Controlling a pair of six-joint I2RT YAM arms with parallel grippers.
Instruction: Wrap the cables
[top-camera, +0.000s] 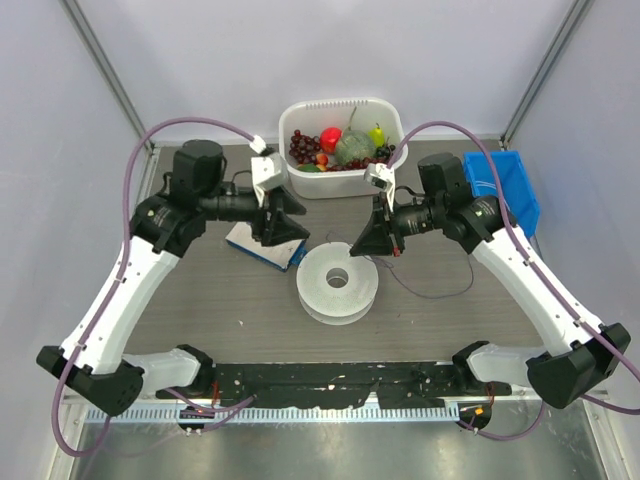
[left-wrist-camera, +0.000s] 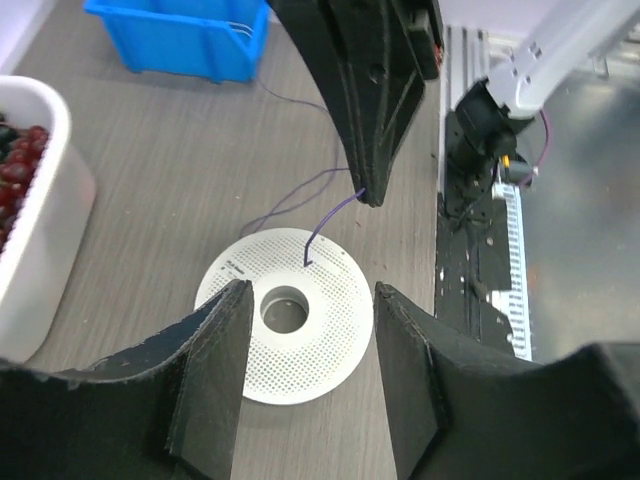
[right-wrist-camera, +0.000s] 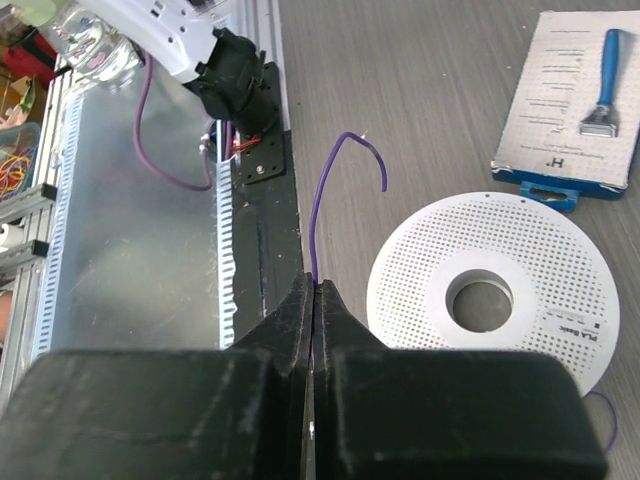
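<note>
The cable (right-wrist-camera: 318, 215) is a very thin purple strand. My right gripper (right-wrist-camera: 313, 290) is shut on it, and its free end curls upward beyond the fingertips. The rest of the strand (top-camera: 432, 294) trails over the table to the right of the spool. The round white perforated spool (top-camera: 338, 282) lies flat at the table's middle; it also shows in the right wrist view (right-wrist-camera: 545, 260). My left gripper (left-wrist-camera: 312, 292) is open and empty, hovering above the spool (left-wrist-camera: 315, 350). The right gripper's tip (left-wrist-camera: 368, 192) hangs just beyond it with the cable's free end in the air above the spool.
A white tub (top-camera: 300, 112) of fruit stands at the back centre. A blue bin (top-camera: 505, 185) stands at the back right. A flat razor package (right-wrist-camera: 570, 110) lies left of the spool. A black rail (top-camera: 330, 380) runs along the near edge.
</note>
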